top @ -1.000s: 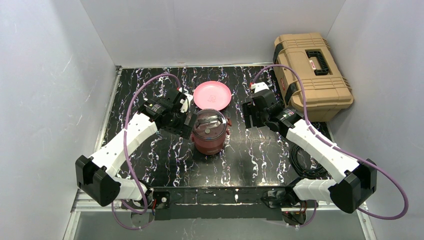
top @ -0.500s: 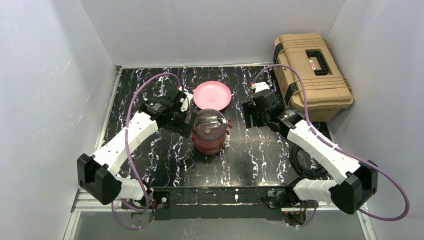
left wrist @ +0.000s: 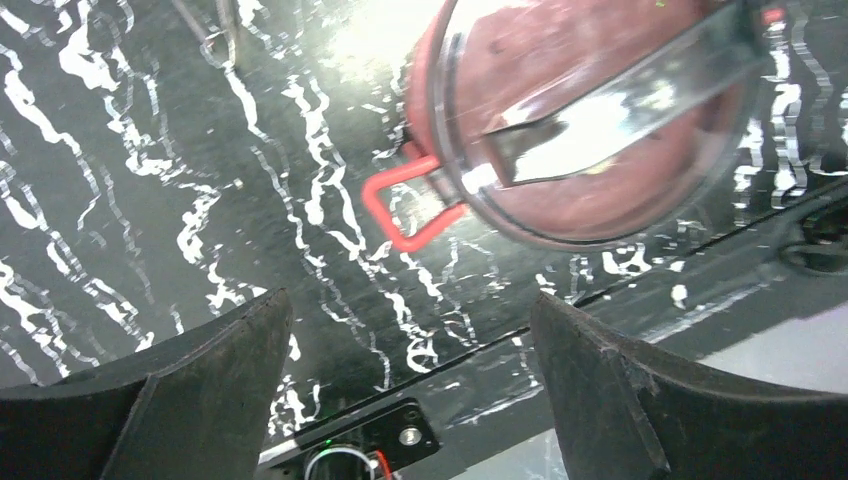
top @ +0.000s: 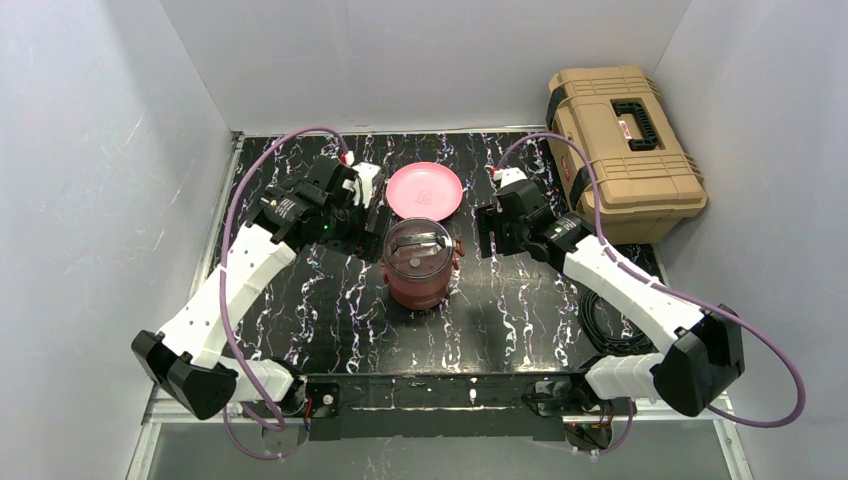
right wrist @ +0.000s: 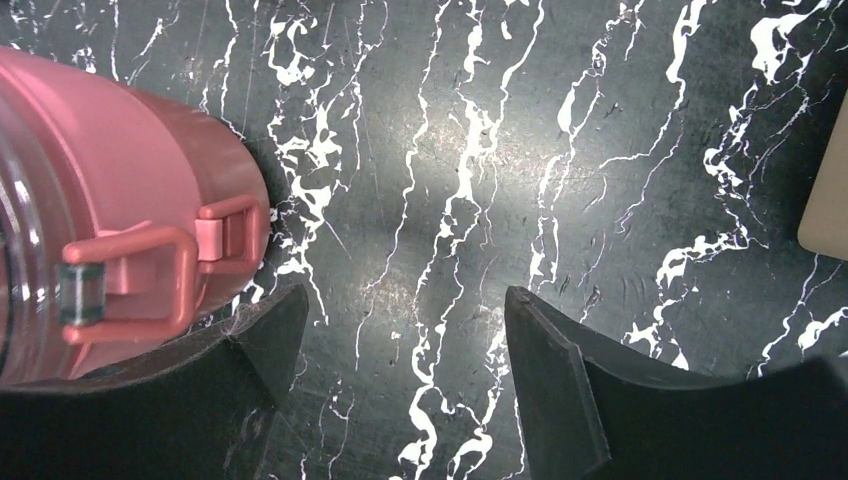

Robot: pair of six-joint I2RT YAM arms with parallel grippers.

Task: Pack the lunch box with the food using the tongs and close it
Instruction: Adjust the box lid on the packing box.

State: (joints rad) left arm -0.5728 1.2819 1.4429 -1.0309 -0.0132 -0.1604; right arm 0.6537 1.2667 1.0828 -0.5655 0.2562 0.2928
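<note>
The maroon lunch box (top: pixel 418 262) stands stacked and lidded in the middle of the table, a metal handle across its clear top lid (left wrist: pixel 590 110). Its red side clasp (left wrist: pixel 400 205) hangs down on the left. My left gripper (top: pixel 372 215) hovers just left of and behind the box, open and empty (left wrist: pixel 410 305). Right of the box, my right gripper (top: pixel 485 237) is open over bare table (right wrist: pixel 405 300), its left finger close to the box's wall (right wrist: pixel 110 180) and clasp (right wrist: pixel 140 270). I can make out no food, but the end of the metal tongs shows on the table left of the box.
An empty pink plate (top: pixel 424 190) lies just behind the lunch box. A large tan toolbox (top: pixel 620 150) sits at the back right, its corner at the right wrist view's edge (right wrist: pixel 828 210). Black cable (top: pixel 605 330) coils at the table's right side.
My left arm has risen, and its jaws have narrowed a little. The right gripper has edged slightly toward the box.
</note>
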